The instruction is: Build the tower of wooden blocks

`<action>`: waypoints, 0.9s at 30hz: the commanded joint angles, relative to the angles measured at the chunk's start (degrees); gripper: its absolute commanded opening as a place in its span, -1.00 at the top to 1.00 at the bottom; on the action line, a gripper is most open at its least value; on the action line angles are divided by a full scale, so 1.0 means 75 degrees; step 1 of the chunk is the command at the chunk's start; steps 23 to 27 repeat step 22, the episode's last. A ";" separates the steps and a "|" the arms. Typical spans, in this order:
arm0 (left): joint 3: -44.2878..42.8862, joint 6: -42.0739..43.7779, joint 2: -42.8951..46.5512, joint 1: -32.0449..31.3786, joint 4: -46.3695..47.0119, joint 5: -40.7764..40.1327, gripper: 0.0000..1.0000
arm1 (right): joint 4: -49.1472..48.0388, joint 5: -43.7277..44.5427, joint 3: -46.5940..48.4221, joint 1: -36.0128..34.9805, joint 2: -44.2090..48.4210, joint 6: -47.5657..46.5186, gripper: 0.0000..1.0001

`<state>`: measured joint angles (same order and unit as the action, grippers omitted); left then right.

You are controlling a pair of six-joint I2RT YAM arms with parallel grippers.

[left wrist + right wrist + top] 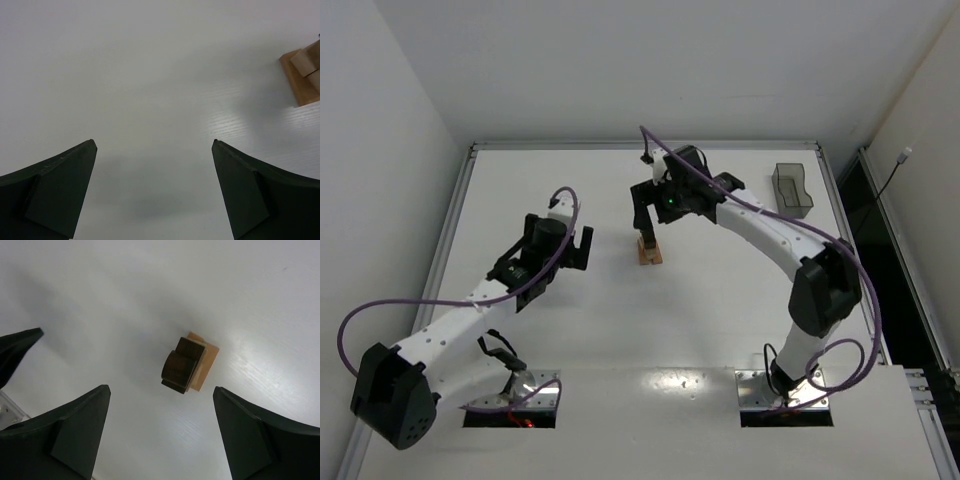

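As R tool (160, 388) gapes, tower (182, 365) sits just below, apart.

- This is a robotics lab: a closed-in test bench, not a home or a shop.
- The white table (570, 330) is framed by aluminium rail (570, 145), seen along its 12 o'clock and 9 o'clock edges.
- Plain white walls (380, 150) box the bench in at 9, 12 and 3 o'clock, with no furniture or decoration on them.
- The left arm (450, 325) and the right arm (770, 235) stand on metal base plates (752, 385) at 7 and 5 o'clock.
- Purple cables (390, 301) loop openly along both arms.
- The only work items are a small tower (648, 250) of wood blocks near the centre and a grey plastic tray (793, 188) at 2 o'clock.
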<state>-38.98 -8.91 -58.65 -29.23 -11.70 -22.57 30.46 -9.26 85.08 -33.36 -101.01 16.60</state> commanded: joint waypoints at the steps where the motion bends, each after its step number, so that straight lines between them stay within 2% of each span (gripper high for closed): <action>1: -0.0544 -0.0172 -0.0557 0.0288 -0.0595 0.0337 -1.00 | -0.0441 0.0503 0.0163 0.0298 0.0612 -0.0700 -0.63; 5: -0.0626 0.0109 -0.1038 0.0546 -0.0678 0.0255 -1.00 | -0.0568 0.0730 -0.0116 0.1047 0.1079 -0.1111 -0.63; 11: -0.0708 0.0180 -0.1507 0.0617 -0.0748 0.0560 -1.00 | -0.1060 0.0707 -0.2046 0.2348 0.2158 -0.2141 -0.67; 15: -0.0860 0.0004 -0.1800 0.0686 -0.0678 0.0490 -1.00 | -0.1201 0.0894 -0.2905 0.2841 0.2792 -0.2389 -0.67; 20: -0.1119 -0.0195 -0.2163 0.0687 -0.0829 0.0419 -1.00 | -0.1389 0.0894 -0.3597 0.3124 0.3354 -0.2459 -0.67; 27: -0.1213 -0.0195 -0.2246 0.0687 -0.0830 0.0513 -1.00 | -0.1389 0.0894 -0.3598 0.3299 0.3449 -0.2459 -0.67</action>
